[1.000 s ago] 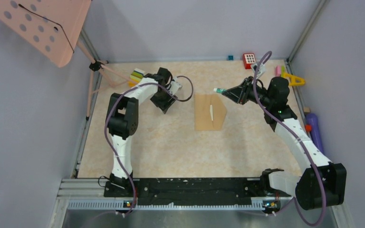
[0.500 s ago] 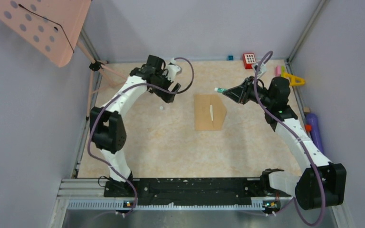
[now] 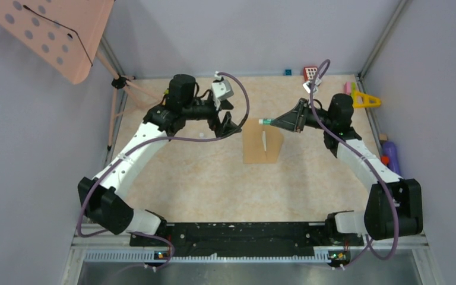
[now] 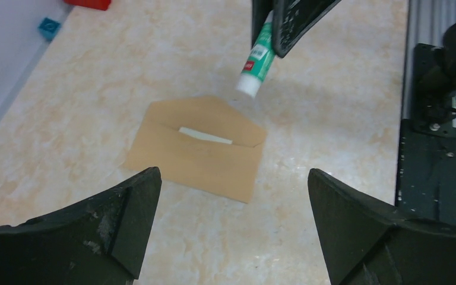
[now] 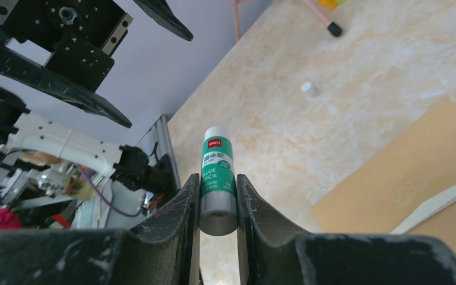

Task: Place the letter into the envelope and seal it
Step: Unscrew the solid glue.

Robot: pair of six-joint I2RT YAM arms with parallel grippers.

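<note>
The tan envelope (image 3: 261,145) lies flat mid-table with its pointed flap open toward the right. A pale strip of the letter (image 3: 263,140) shows at its mouth; both also appear in the left wrist view, envelope (image 4: 196,160) and letter (image 4: 205,135). My right gripper (image 3: 279,122) is shut on a green glue stick (image 5: 217,172), whose white tip (image 4: 248,86) hangs high above the envelope. My left gripper (image 3: 228,122) hovers left of the envelope, open and empty (image 4: 231,178).
A small white cap (image 3: 202,135) lies on the table left of the envelope. A pink perforated stand (image 3: 53,35) is at the far left. A red block (image 3: 310,73), yellow triangle (image 3: 365,100) and purple object (image 3: 392,157) line the right side.
My left arm swung right toward the envelope and its jaws opened wide; the white cap now lies on the table. My right gripper barely moved, still holding the glue stick.
</note>
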